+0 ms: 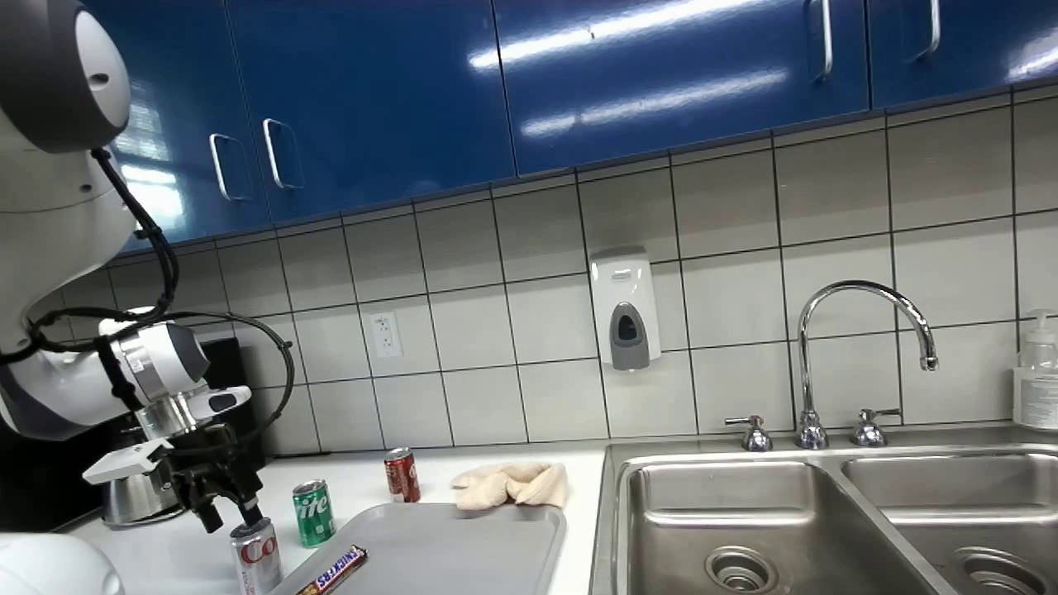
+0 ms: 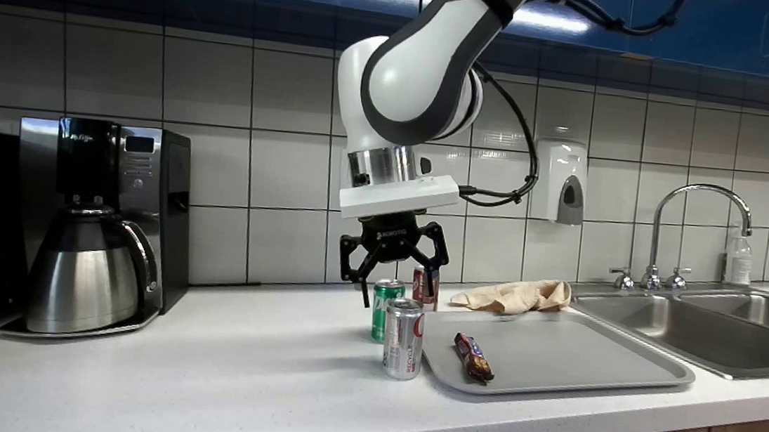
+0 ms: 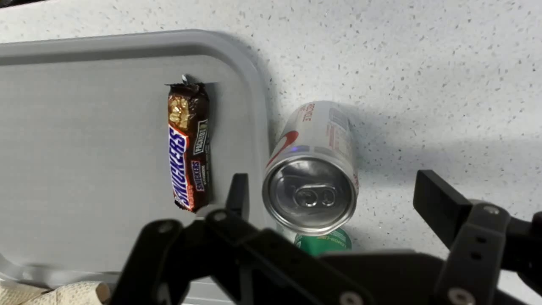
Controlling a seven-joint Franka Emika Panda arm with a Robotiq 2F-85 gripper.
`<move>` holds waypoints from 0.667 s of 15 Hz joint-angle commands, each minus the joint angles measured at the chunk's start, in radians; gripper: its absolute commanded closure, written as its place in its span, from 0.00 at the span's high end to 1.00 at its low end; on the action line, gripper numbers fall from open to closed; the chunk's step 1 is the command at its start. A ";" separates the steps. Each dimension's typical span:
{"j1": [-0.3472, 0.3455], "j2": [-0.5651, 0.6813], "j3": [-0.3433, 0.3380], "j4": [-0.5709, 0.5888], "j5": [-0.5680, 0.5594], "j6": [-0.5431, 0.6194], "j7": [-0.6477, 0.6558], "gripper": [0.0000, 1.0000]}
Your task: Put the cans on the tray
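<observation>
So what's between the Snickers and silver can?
In the wrist view, a strip of tray and its rim separate the Snickers bar from the silver can; one gripper finger shows there.

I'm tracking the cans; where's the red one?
In an exterior view, the red can stands on the counter beyond the tray, left of the cloth.

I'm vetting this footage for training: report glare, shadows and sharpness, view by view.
Both exterior views: streaks of glare across the blue cabinets. Wrist view: crisp lettering on the Snickers bar; soft shadow on the speckled countertop beside the silver Coke can.
</observation>
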 commanded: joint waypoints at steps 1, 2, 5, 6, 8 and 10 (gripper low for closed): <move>0.032 0.023 -0.041 0.046 -0.001 -0.030 0.008 1.00; 0.034 0.024 -0.048 0.049 -0.001 -0.035 0.005 1.00; 0.035 0.024 -0.058 0.041 0.006 -0.026 -0.001 1.00; 0.034 0.025 -0.059 0.039 0.011 -0.023 -0.006 1.00; 0.034 0.028 -0.062 0.037 0.012 -0.019 -0.009 1.00; 0.034 0.037 -0.065 0.035 0.013 -0.008 -0.011 1.00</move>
